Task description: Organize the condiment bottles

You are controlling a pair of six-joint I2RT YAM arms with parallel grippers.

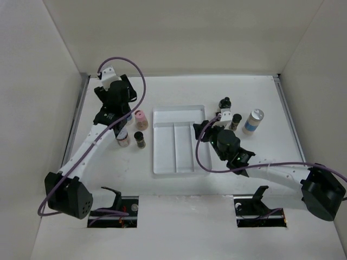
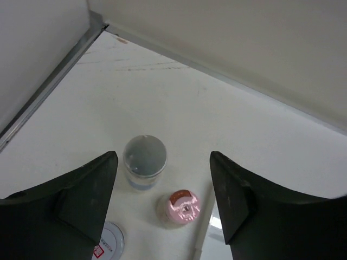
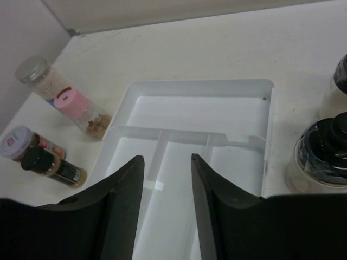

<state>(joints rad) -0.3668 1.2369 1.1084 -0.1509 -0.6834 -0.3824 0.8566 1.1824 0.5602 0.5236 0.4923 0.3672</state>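
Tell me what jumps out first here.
The empty white tray sits in the middle, with the right gripper over it holding nothing. Four bottles cluster at its left, the pink-capped one under the open left gripper; four more stand at its right.

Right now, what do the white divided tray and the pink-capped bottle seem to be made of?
The white divided tray looks like moulded plastic, smooth and faintly glossy: thin rounded walls, soft reflections on its floor. The pink-capped bottle has a clear body, glass or plastic, I cannot tell which; tan contents show through. Its cap is probably plastic.
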